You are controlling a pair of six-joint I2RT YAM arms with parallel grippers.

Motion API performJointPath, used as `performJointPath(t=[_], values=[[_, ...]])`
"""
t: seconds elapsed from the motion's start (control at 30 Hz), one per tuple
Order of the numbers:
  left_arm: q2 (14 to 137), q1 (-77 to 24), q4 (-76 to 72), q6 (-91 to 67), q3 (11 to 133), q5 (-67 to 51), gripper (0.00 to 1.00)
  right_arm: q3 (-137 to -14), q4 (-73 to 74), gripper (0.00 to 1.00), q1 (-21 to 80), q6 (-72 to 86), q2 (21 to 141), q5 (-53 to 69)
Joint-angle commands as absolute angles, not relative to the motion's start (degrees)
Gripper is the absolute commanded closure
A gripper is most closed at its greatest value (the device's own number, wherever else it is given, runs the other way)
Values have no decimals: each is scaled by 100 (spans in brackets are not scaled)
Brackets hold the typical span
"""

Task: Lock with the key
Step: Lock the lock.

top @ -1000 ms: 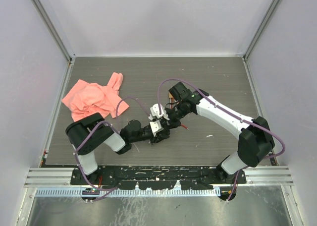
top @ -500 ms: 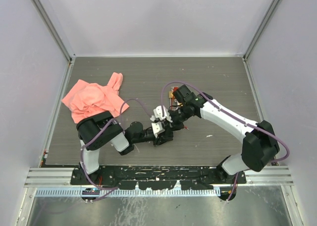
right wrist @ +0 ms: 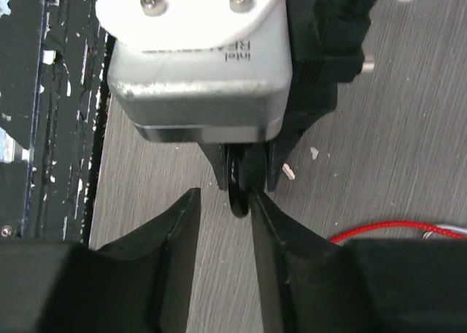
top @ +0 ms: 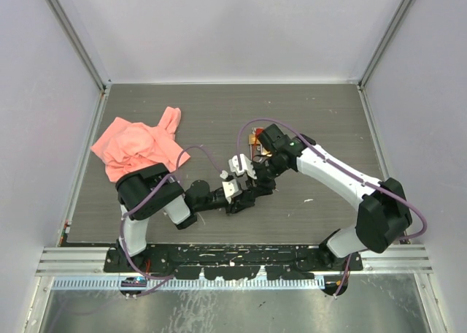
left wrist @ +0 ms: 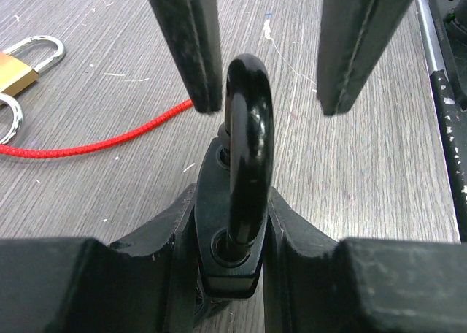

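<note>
My left gripper point(left wrist: 233, 201) is shut on the body of a black padlock point(left wrist: 232, 234), held low over the table. Its black shackle point(left wrist: 248, 128) points away, toward my right gripper. My right gripper point(right wrist: 222, 198) is open, and its two fingers point(left wrist: 186, 41) straddle the shackle tip point(right wrist: 239, 194), one finger touching it. In the top view the two grippers meet at mid-table, left point(top: 235, 196) and right point(top: 257, 182). A brass padlock point(left wrist: 18, 66) with a red cord point(left wrist: 95, 139) lies nearby. No key shows clearly.
A pink cloth point(top: 139, 147) lies at the left of the table. The brass padlock also shows behind my right wrist in the top view point(top: 256, 139). The red cord runs along the table in the right wrist view point(right wrist: 379, 231). The metal rail point(top: 233, 258) runs along the near edge.
My right wrist has shifted slightly right and toward the near edge, uncovering the brass padlock. The left arm has swung a little right. Both grippers stay together at the black padlock.
</note>
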State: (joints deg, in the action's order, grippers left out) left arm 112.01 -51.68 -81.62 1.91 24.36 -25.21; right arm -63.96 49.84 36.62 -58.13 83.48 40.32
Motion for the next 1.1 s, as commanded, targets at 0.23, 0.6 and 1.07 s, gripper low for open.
performJointPath(t=[0.23,0.6,1.07], values=[[11357,-5124,-8201,299,2363,-2454,100,-7276,5698,54,3620,-5916,8191,3676],[11363,-5126,-8198,257,2382,-2555,100,-7268,5800,59,3758,-6184,8604,3871],[11399,-5124,-8183,211,2448,-2603,100,-6984,5402,71,3944,-6168,8570,3964]])
